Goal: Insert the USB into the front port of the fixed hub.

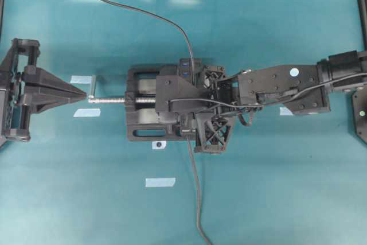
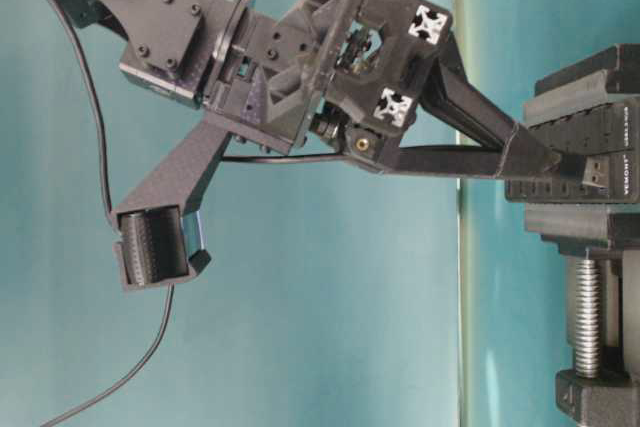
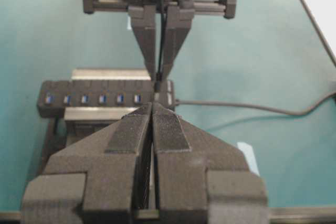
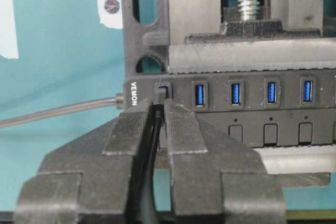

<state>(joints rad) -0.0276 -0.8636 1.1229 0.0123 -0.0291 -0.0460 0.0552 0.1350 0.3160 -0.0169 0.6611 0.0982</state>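
Observation:
The fixed hub [image 4: 273,114], a narrow black strip with blue ports, is clamped in the vise. My right gripper [image 4: 157,106] is shut on the USB [image 4: 160,94], a small dark plug. Its thin cable [image 4: 152,145] runs back between the fingers. The plug sits at the front port beside the white lettering, and its metal tip [image 2: 594,173] still shows at the hub's end [image 2: 600,127]. How deep it sits cannot be told. My left gripper [image 3: 152,106] is shut and empty, pointing at the hub [image 3: 94,90] from short of the vise's screw handle [image 1: 92,87].
The black vise [image 1: 143,124] stands mid-table, its silver screw [image 1: 109,100] reaching toward the left gripper [image 1: 85,94]. The hub's own cable [image 1: 198,199] trails to the front edge; the USB cable [image 1: 114,1] arcs to the back left. Tape marks [image 1: 160,182] dot the teal mat.

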